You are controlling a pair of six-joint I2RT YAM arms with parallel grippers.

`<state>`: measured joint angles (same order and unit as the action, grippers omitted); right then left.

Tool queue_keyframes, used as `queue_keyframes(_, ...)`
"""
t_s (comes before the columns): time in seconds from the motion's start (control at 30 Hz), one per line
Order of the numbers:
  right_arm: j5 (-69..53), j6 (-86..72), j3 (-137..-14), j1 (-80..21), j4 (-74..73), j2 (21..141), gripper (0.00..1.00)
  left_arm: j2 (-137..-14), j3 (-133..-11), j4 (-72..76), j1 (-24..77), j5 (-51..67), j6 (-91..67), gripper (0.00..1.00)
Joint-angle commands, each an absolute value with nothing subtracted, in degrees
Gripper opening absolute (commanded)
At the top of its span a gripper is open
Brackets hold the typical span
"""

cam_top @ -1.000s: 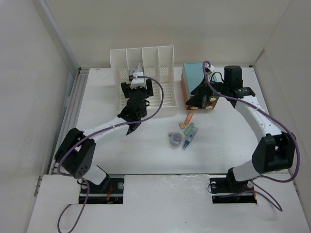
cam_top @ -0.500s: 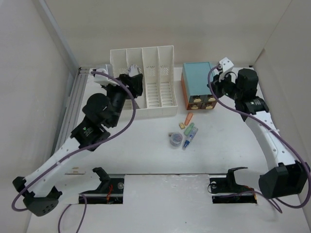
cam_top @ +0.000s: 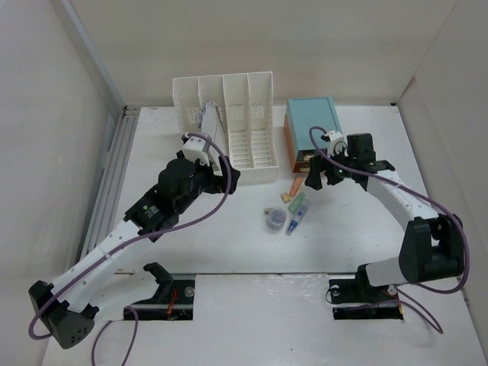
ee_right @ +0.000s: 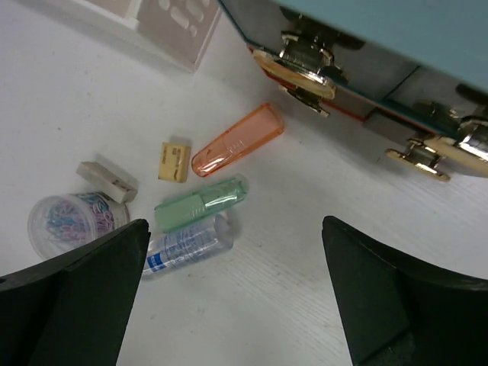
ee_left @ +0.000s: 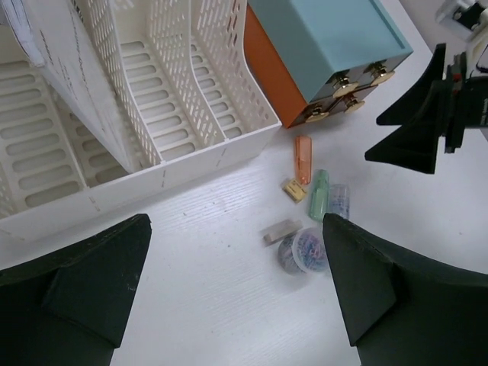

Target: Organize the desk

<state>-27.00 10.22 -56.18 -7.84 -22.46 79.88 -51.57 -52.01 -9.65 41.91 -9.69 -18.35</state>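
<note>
Since half a second ago, my left arm (cam_top: 164,202) has pulled back from the left end of the file rack (cam_top: 229,137), and my right arm (cam_top: 396,191) has dropped before the teal drawer box (cam_top: 313,122). Papers (ee_left: 23,38) in the rack run off frame; the label on the clear tube (ee_right: 187,242) is unreadable. Both arms reach forward over the white desk (cam_top: 229,244) beneath them, left gripper (ee_left: 236,229) and right gripper (ee_right: 235,229) spread wide, holding nothing.

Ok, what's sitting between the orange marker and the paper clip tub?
Between the orange marker and the clip tub lie a small yellow eraser and, nearer the tub, a grey eraser. The right wrist view shows it best.
</note>
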Motion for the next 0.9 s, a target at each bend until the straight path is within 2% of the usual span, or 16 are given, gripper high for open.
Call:
queue_keyframes(0.0, -26.81, 6.16, -54.5, -7.65, -17.67, 79.54, 1.0, -49.75, -51.68, -5.98, 39.74, -4.58, -19.08, 0.94)
queue_keyframes(0.07, -24.46, 3.88, -53.88, -8.69, -14.78, 80.07, 1.0, -49.75, -51.06, -5.98, 38.94, -2.64, -19.07, 0.94)
queue_keyframes(0.1, -22.78, 2.65, -53.88, -9.57, -14.07, 80.07, 0.95, -49.75, -51.06, -5.98, 38.94, -2.64, -19.07, 0.94)
queue_keyframes(0.17, -15.18, -1.13, -53.88, -12.98, -12.49, 79.45, 0.91, -50.27, -51.06, -5.98, 38.94, -2.02, -18.37, 0.94)
queue_keyframes(0.3, -4.06, -5.35, -56.51, -19.5, -11.95, 80.68, 0.91, -49.75, -51.06, -5.45, 38.94, -1.41, -18.37, 0.94)
queue_keyframes(0.33, -2.39, -5.36, -57.21, -20.56, -11.95, 81.55, 0.96, -49.75, -51.06, -5.45, 38.94, -1.41, -18.37, 0.94)
queue_keyframes(0.4, 3.39, -6.59, -59.58, -22.49, -12.74, 84.62, 0.96, -49.75, -51.06, -5.45, 38.94, -0.88, -18.37, 0.94)
queue_keyframes(0.63, 11.42, -9.14, -62.84, -23.82, -11.69, 90.26, 0.93, -49.75, -51.06, -5.45, 38.94, -0.35, -18.37, 0.94)
queue_keyframes(0.87, 14.67, -9.58, -63.46, -23.12, -9.32, 88.95, 0.89, -50.27, -51.06, -5.45, 38.94, 0.17, -17.84, 0.94)
